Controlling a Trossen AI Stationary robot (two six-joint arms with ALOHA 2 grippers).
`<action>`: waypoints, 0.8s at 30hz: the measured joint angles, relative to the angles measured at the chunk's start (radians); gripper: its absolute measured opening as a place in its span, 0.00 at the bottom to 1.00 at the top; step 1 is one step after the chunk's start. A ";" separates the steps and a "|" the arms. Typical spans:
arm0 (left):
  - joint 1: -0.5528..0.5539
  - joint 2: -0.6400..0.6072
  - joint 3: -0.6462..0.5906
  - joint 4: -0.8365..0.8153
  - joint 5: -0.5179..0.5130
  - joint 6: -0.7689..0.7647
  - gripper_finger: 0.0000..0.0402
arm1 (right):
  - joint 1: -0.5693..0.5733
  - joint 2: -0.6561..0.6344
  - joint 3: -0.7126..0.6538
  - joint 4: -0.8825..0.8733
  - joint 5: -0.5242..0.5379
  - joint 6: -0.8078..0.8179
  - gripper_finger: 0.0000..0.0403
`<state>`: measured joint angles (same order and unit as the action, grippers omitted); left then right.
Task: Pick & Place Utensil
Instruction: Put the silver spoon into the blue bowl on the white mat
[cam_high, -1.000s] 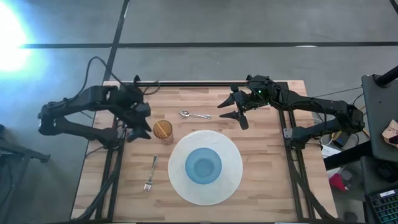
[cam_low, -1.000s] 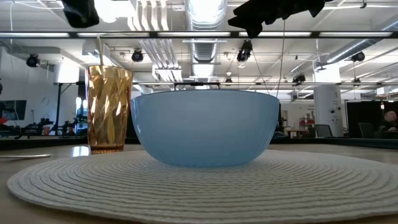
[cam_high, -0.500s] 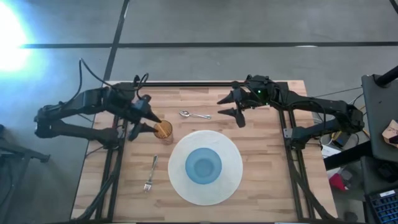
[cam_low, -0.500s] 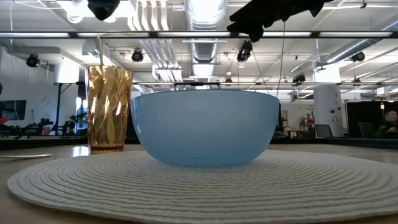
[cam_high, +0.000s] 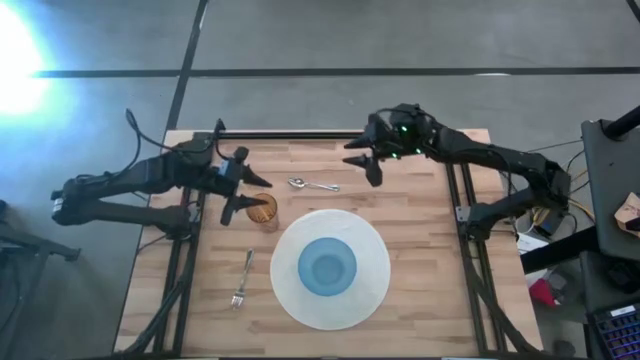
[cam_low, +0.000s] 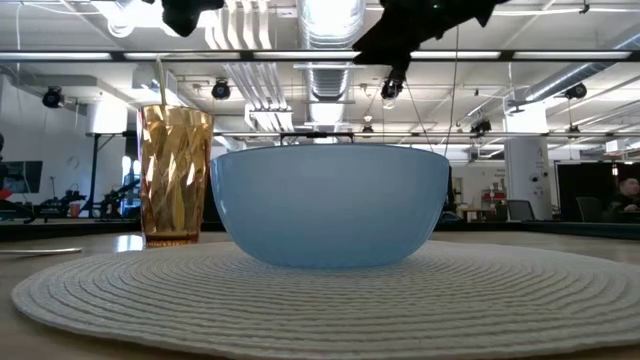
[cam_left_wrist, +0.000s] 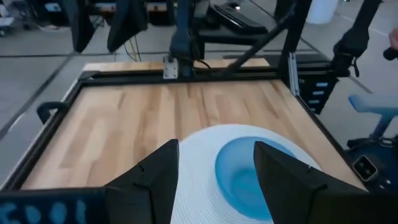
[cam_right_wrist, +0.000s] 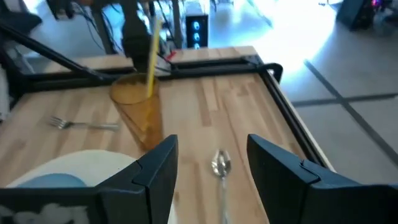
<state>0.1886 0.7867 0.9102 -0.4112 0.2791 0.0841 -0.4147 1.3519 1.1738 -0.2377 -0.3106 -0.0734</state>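
A metal spoon (cam_high: 312, 184) lies flat on the wooden table, also seen in the right wrist view (cam_right_wrist: 219, 163). A fork (cam_high: 242, 278) lies near the table's left front, left of the white round placemat (cam_high: 375, 285) that bears the blue bowl (cam_high: 327, 267). An amber cup (cam_high: 262, 210) with a yellow straw (cam_right_wrist: 151, 56) stands between fork and spoon. My right gripper (cam_high: 362, 160) hovers open, above and just right of the spoon. My left gripper (cam_high: 238, 185) hovers open beside the cup, on its left.
The bowl (cam_low: 330, 205) and cup (cam_low: 175, 175) fill the low view. A black frame rail (cam_high: 300, 134) runs along the table's far edge. Bare wood lies right of the placemat (cam_high: 430, 250) and between spoon and far rail.
My left gripper has reached toward the table's right and has turned so that its fingers point right. My right gripper has drifted left and toward the far edge, slightly farther from the spoon. Spoon, fork, cup and bowl have stayed put.
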 joint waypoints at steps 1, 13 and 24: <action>0.000 -0.004 0.000 0.003 -0.002 0.000 0.50 | -0.009 0.023 0.031 -0.031 0.000 -0.007 0.47; 0.000 -0.076 0.038 0.012 -0.021 -0.011 0.50 | -0.044 0.366 0.450 -0.435 -0.001 -0.121 0.47; 0.000 -0.122 0.037 -0.008 -0.052 -0.013 0.50 | -0.041 0.623 0.716 -0.706 -0.001 -0.186 0.47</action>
<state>0.1886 0.6652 0.9474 -0.4191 0.2273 0.0708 -0.4556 1.9752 1.8897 -0.9442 -0.3120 -0.2590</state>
